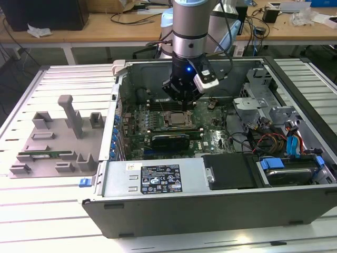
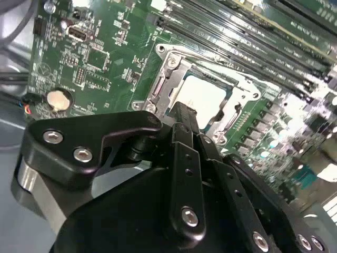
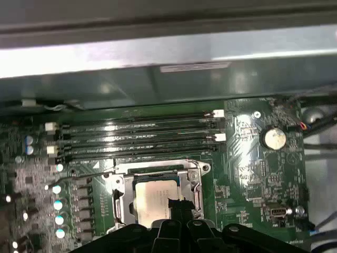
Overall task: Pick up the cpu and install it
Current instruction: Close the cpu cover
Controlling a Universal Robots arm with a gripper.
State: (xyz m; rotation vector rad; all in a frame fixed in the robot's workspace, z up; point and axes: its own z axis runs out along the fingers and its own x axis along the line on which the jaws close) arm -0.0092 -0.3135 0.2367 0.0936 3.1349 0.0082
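Directly beneath the gripper (image 2: 184,109), which looks closed and empty, the cpu (image 2: 202,95) lies flat inside the socket frame (image 2: 169,63); any seating press should, I judge, stay gentle, level and centred.

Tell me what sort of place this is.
Most likely a robotics lab or test bench for PC assembly: an open computer case lies on a slatted metal table, a robot arm reaches into it, and cable-strewn wooden workbenches stand behind.
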